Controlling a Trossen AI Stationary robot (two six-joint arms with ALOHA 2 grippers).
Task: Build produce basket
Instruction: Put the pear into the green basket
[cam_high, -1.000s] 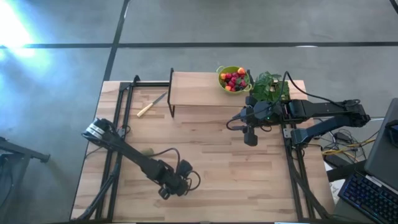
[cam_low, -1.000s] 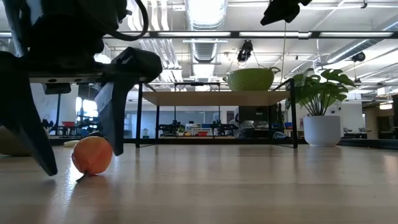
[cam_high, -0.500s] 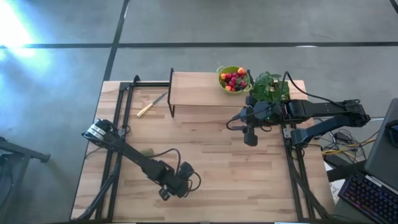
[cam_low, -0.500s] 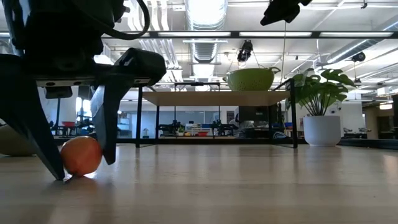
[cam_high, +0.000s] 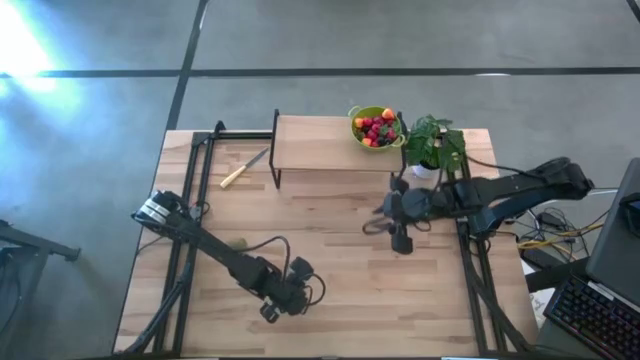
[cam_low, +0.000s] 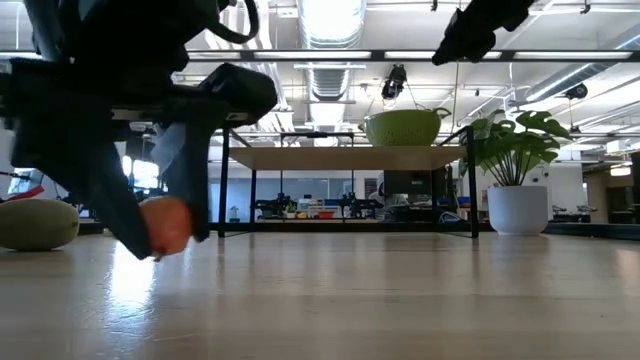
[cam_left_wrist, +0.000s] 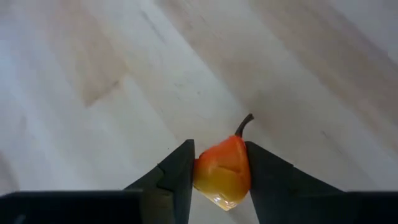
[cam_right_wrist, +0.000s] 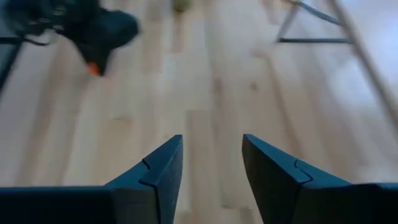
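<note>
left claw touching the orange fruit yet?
Touching. The left wrist view shows both fingers of the left claw pressed against the orange fruit, no gap either side.

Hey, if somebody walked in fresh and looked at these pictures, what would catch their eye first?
Probably the left hand near the table's front edge, closed on a small orange fruit with a dark stem. Next, the lime-green basket of red and orange berries on the raised wooden shelf at the back, beside a potted plant.
</note>
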